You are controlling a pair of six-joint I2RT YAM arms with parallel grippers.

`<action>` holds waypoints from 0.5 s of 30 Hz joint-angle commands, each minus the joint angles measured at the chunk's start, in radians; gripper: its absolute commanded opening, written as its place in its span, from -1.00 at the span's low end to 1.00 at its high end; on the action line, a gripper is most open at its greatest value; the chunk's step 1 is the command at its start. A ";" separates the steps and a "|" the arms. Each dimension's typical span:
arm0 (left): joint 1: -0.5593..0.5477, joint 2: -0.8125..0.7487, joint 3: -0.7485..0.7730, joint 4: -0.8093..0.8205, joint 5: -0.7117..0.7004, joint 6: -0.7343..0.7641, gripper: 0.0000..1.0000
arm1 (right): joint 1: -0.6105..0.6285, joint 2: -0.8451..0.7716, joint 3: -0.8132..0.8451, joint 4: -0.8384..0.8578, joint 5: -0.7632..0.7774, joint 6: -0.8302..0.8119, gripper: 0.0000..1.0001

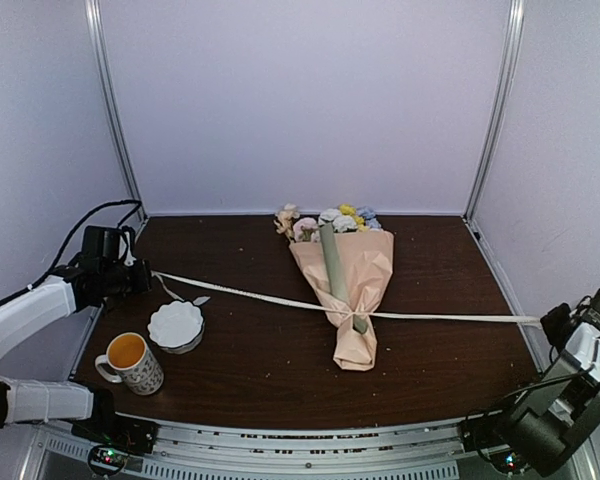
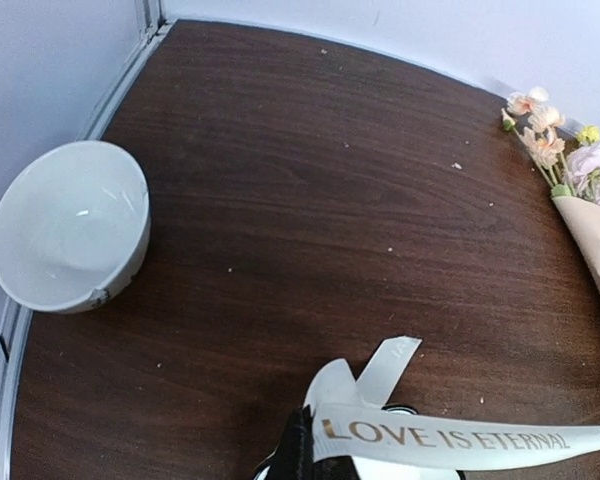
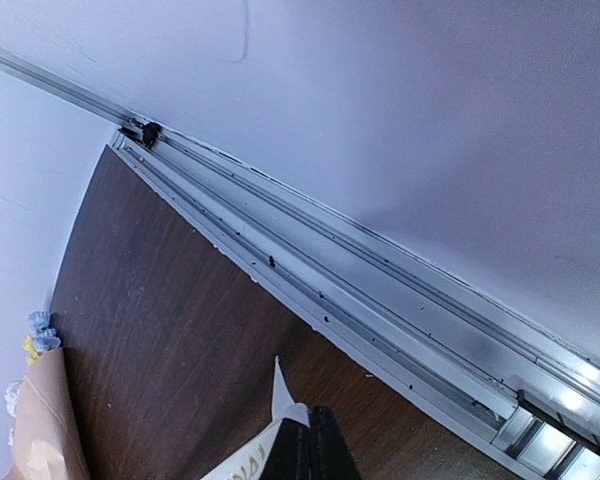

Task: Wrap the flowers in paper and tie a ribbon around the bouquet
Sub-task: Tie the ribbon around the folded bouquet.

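Note:
The bouquet (image 1: 346, 290) lies mid-table: pastel flowers (image 1: 332, 219) in a peach-tan paper (image 1: 365, 265) cone with a green strip, heads toward the back wall. The cream ribbon (image 1: 250, 294) runs taut across the table and crosses the cone's narrow lower part. My left gripper (image 1: 143, 275) is shut on the ribbon's left end; the left wrist view shows the lettered ribbon (image 2: 450, 438) pinched at my gripper (image 2: 315, 440). My right gripper (image 1: 552, 322) is shut on the other end at the table's right edge, where the ribbon (image 3: 245, 462) sits in the closed gripper (image 3: 311, 415).
A white bowl (image 1: 176, 325) and a patterned mug (image 1: 132, 362) with an orange interior stand at the front left, just under the ribbon's left stretch. Enclosure walls and a metal rail (image 3: 380, 290) border the table close to my right gripper.

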 commanded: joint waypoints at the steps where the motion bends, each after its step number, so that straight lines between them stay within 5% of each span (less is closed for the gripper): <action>1: -0.092 -0.023 0.051 0.157 -0.016 0.122 -1.00 | 0.200 -0.077 0.033 0.074 0.141 -0.009 -1.00; 10: -0.604 0.274 0.308 0.181 0.200 0.481 -0.93 | 0.809 -0.216 0.292 0.123 0.127 0.144 -1.00; 12: -0.672 0.319 0.370 0.145 0.268 0.578 -0.30 | 0.999 -0.173 0.402 0.145 0.132 0.158 -1.00; 15: -0.731 0.389 0.541 0.035 0.387 0.697 0.25 | 1.293 -0.058 0.593 0.162 0.202 0.110 -1.00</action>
